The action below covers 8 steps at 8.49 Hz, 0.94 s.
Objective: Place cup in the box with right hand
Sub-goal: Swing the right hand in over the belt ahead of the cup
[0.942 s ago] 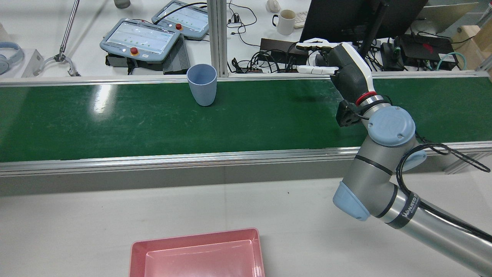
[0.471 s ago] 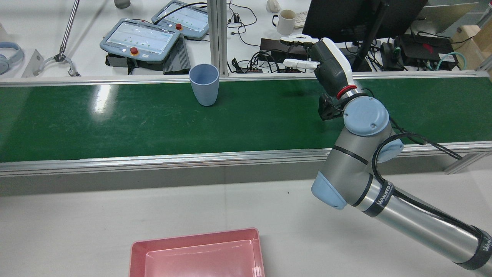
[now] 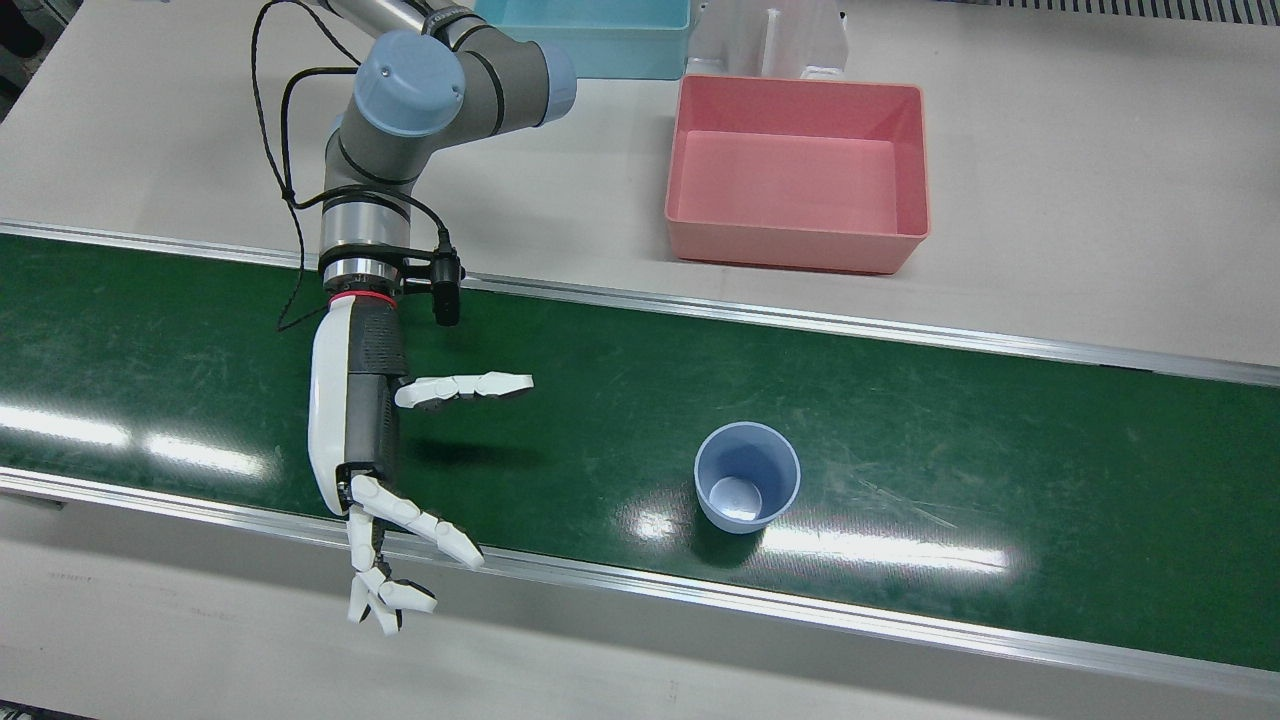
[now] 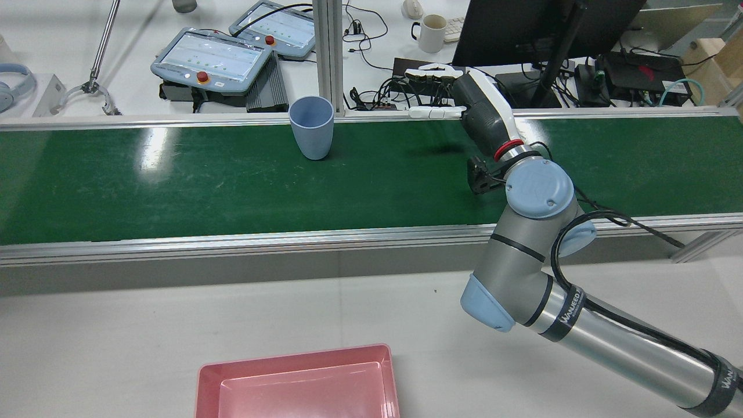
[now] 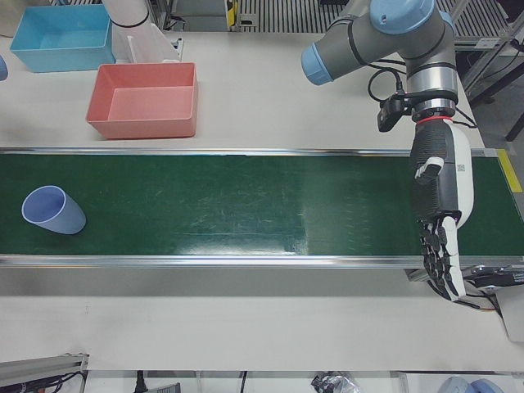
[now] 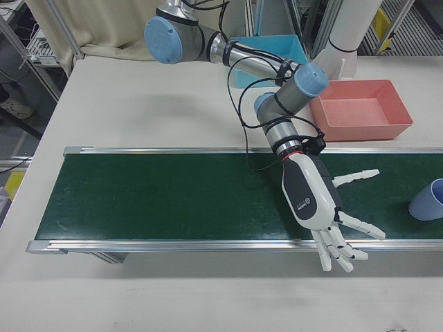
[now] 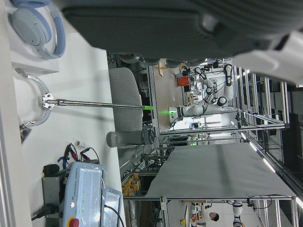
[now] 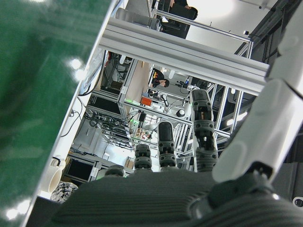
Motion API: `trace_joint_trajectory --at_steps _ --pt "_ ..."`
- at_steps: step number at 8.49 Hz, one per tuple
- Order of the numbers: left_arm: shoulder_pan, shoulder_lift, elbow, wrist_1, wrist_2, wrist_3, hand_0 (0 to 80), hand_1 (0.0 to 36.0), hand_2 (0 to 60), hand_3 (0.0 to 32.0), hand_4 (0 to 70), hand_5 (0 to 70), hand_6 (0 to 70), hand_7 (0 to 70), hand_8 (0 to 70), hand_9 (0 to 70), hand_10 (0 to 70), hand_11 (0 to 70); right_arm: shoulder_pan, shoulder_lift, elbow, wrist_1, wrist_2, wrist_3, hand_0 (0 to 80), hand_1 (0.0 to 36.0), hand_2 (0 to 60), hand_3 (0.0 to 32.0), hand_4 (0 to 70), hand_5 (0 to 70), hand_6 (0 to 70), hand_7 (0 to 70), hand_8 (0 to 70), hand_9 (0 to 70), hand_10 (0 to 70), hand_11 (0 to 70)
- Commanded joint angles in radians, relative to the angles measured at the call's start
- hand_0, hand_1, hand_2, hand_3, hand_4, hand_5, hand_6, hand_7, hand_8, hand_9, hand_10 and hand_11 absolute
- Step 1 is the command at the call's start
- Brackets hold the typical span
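Progress is slight: your right hand (image 3: 365, 440) hangs over the green conveyor belt (image 3: 900, 420) with fingers spread wide and holding nothing, well apart from the blue cup (image 3: 747, 489). That cup stands upright near the belt's operator-side edge, so you must reach, grasp, lift and carry it to the empty pink box (image 3: 905, 160) on the table beyond the belt's robot-side edge.

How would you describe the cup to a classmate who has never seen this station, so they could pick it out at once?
Find the long green conveyor belt that crosses the table. On it, near the edge away from the robot, stands an upright, empty, pale blue cup, apart from the open right hand. It is the only loose object on the belt; the pink box sits off it.
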Motion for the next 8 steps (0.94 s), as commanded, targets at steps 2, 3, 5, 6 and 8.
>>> trace_joint_trajectory --at_steps 2,3,5,6,8 --pt "0.001 0.000 0.001 0.000 0.000 0.000 0.0 0.0 0.0 0.0 0.0 0.0 0.0 0.0 0.0 0.0 0.0 0.0 -0.033 0.007 0.020 0.004 0.002 -0.041 41.9 7.1 7.2 7.4 25.4 1.3 5.0 34.0 5.7 11.4 0.0 0.1" --pt "0.001 0.000 0.001 0.000 0.000 0.000 0.0 0.0 0.0 0.0 0.0 0.0 0.0 0.0 0.0 0.0 0.0 0.0 -0.042 0.008 0.034 0.004 0.005 -0.062 42.6 7.4 6.8 8.0 25.2 1.4 5.0 33.9 5.7 11.5 0.0 0.0" --pt "0.000 0.000 0.001 0.000 0.000 0.000 0.0 0.0 0.0 0.0 0.0 0.0 0.0 0.0 0.0 0.0 0.0 0.0 -0.056 0.005 0.037 0.019 0.012 -0.102 43.8 8.1 7.0 7.8 25.8 1.6 5.1 34.4 5.9 11.8 0.0 0.0" --pt "0.001 0.000 0.001 0.000 0.000 0.000 0.0 0.0 0.0 0.0 0.0 0.0 0.0 0.0 0.0 0.0 0.0 0.0 -0.054 -0.008 0.030 0.086 0.013 -0.111 44.0 8.2 7.1 6.8 26.9 1.6 5.3 35.1 5.9 12.0 0.0 0.0" --pt "0.001 0.000 0.001 -0.002 0.000 0.000 0.0 0.0 0.0 0.0 0.0 0.0 0.0 0.0 0.0 0.0 0.0 0.0 -0.054 -0.040 0.017 0.173 0.036 -0.111 41.0 6.5 7.4 6.6 26.8 1.2 5.4 35.3 6.0 12.1 1.1 1.4"
